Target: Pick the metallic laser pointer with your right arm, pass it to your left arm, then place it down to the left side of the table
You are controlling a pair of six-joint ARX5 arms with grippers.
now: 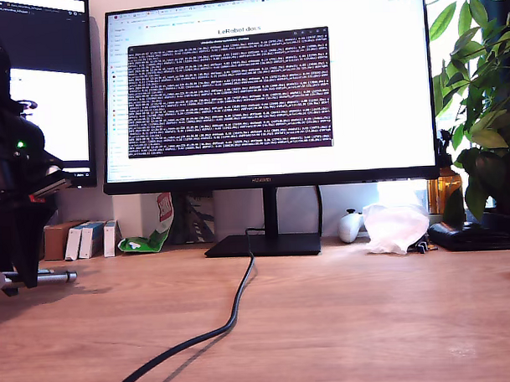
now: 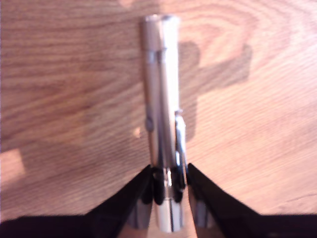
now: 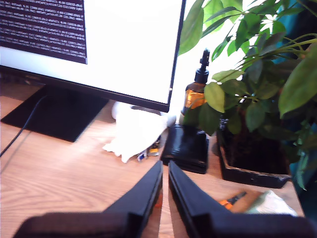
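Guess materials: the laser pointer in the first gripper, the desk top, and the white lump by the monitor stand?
Laser pointer: polished metal by the look, silver with mirror-like highlights. Table: light-brown wood grain with a knot pattern in the first wrist view; real wood or laminate, can't tell. White lump: soft and crumpled, probably tissue or thin cloth.

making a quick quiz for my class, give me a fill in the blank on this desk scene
My first gripper is shut on the ____ laser pointer.
My second gripper holds ____.
A black ____ runs across the table from the monitor.
Missing words: silver; nothing; cable
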